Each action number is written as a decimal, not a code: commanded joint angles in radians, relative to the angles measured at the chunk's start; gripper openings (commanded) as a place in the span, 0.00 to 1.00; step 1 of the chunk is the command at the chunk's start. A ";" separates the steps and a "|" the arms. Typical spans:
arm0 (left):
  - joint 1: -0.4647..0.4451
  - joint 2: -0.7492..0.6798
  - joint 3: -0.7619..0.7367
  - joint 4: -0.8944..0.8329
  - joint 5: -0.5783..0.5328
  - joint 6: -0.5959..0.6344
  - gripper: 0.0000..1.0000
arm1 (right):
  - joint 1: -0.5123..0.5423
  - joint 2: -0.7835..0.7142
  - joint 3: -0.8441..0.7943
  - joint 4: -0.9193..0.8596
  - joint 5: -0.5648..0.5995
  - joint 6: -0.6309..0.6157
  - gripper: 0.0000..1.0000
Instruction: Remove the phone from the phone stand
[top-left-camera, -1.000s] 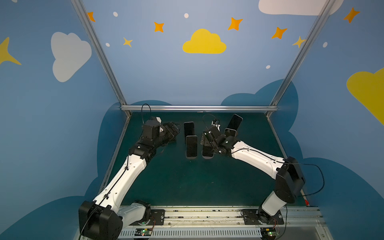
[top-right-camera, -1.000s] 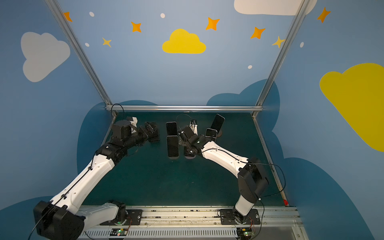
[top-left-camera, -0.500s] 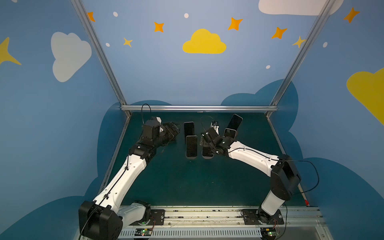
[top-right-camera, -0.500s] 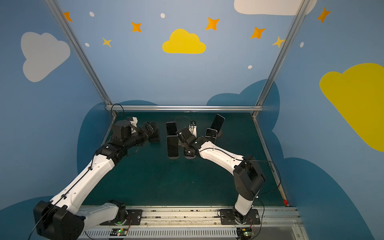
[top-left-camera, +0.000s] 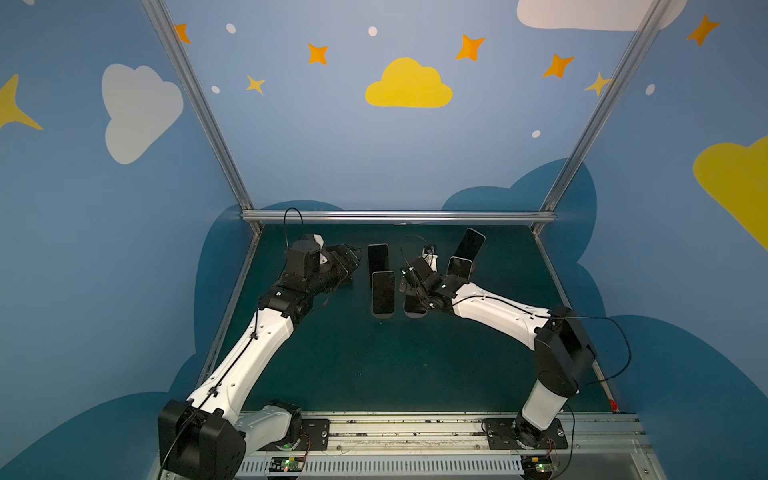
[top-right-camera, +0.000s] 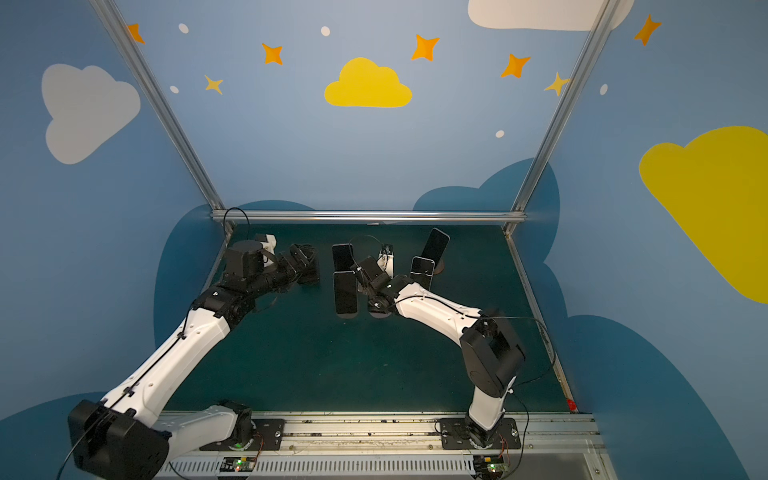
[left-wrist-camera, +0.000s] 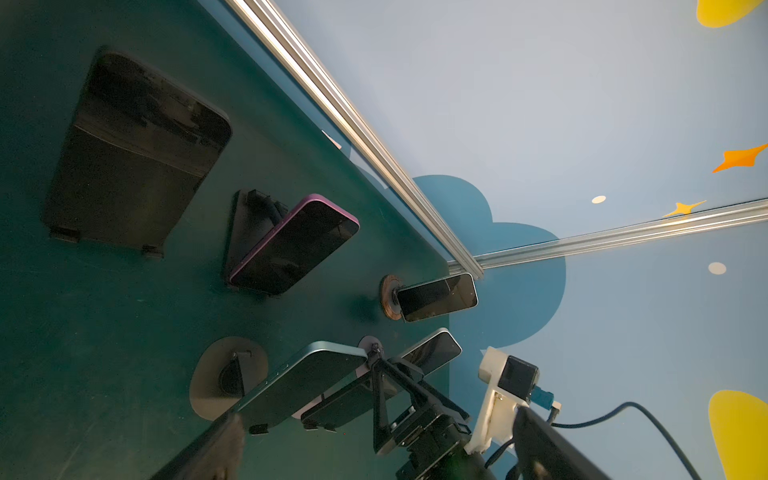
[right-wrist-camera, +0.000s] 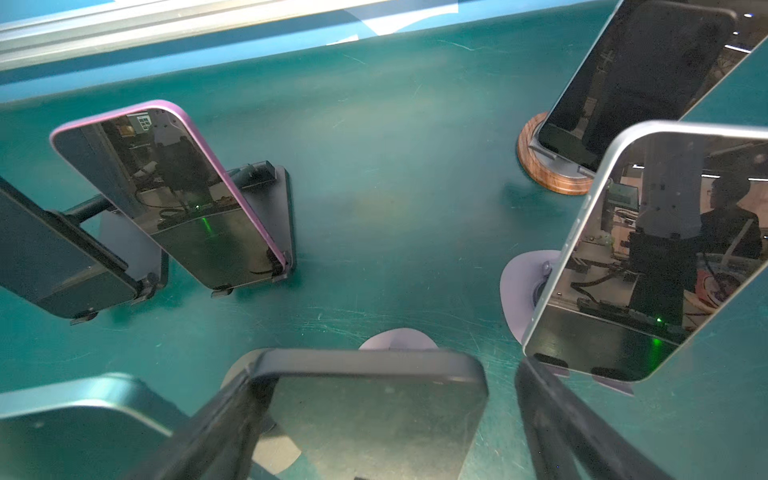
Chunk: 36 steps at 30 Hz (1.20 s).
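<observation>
- When set against the top views of a second ago, found the right gripper (right-wrist-camera: 390, 365) carried slightly further in over the middle of the worktop (top-left-camera: 374, 365). Elbow drawn inward and jaws eased a shade narrower. Left arm found unmoved.
- Noted jaws of the right gripper wide and straddling the dark phone (right-wrist-camera: 374, 415). One finger (right-wrist-camera: 216, 411) lying at the phone's side edge, contact not confirmed. Other finger (right-wrist-camera: 561, 419) standing off, with bare worktop showing between.
- Located the dark phone leaning on its stand (right-wrist-camera: 399, 337), with only the round pale base showing behind it. Position near mid-worktop, just beside the teal phone (top-left-camera: 383, 293). Not lifted.
- Judged the approach complete and the closing barely begun. Phone not gripped; removal outstanding.
- Noted left gripper (top-right-camera: 306, 265) with jaws fully apart, holding nothing, off to the left of the phones.
- Checked for brands, labels and writing: none legible.
- Found every screen dark, including the purple-edged phone (right-wrist-camera: 166, 195), the silver-edged phone (right-wrist-camera: 648, 249) and the phone on the wooden base (right-wrist-camera: 548, 176). Saw only room reflections and green light spots on the glass. Made out no maker's mark on phones, stands or arms.
</observation>
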 joint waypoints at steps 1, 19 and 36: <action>0.002 0.005 -0.007 0.021 0.007 0.002 1.00 | 0.006 0.016 -0.024 0.036 0.013 0.013 0.92; 0.002 0.008 -0.010 0.024 0.006 -0.001 1.00 | 0.006 0.030 -0.049 0.071 0.027 0.042 0.88; 0.004 0.015 -0.012 0.024 0.001 -0.003 1.00 | 0.011 0.012 -0.079 0.118 0.023 0.015 0.68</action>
